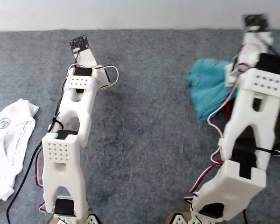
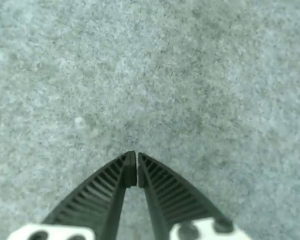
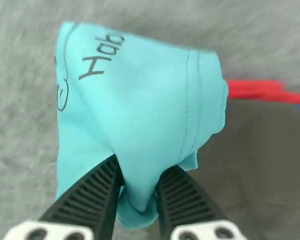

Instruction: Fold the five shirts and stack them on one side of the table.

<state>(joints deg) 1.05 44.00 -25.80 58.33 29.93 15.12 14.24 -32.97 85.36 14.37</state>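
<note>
**Gripping the teal shirt (image 3: 140,100) near the right edge of the bench (image 1: 149,116)**

The right tool (image 3: 140,172) pinches its bunched fold, likely to carry it. The left tool (image 2: 136,167) hangs closed, empty, mid-bench. A white shirt (image 1: 11,135) lies at the left edge.

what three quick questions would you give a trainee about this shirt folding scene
1. True or false: the right gripper is shut on the crumpled teal cotton shirt.
2. Pick one: the left gripper is A) shut on nothing, over bare grey carpet; B) gripping a cup; C) wide open.
3. Fill in: in the high view, the crumpled white fabric shirt lies beside the ___ arm.

Key: 1 true; 2 A; 3 left.
</note>
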